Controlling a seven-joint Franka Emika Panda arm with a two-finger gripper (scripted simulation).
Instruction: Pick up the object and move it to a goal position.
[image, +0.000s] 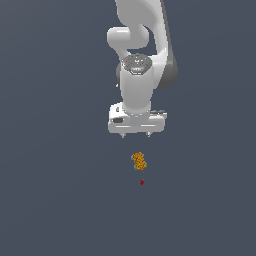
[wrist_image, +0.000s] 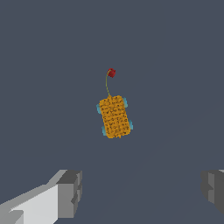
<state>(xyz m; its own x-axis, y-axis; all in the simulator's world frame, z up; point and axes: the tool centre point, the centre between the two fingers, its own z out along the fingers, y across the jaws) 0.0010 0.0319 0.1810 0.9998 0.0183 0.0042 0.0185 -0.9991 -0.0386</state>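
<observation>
The object is a tiny orange, bumpy oblong block (image: 139, 161) with teal edging, lying on the grey floor. In the wrist view the block (wrist_image: 115, 117) lies slightly tilted, with teal corners showing. A thin stalk runs from it to a small red dot (wrist_image: 111, 72), which in the exterior view (image: 142, 182) sits just beyond the block. My white gripper (image: 135, 135) hangs above the block, apart from it, open and empty. Its two grey fingertips (wrist_image: 70, 192) stand wide apart in the wrist view.
A plain dark grey floor (image: 50, 200) fills both views. The white arm (image: 137, 60) rises above the gripper.
</observation>
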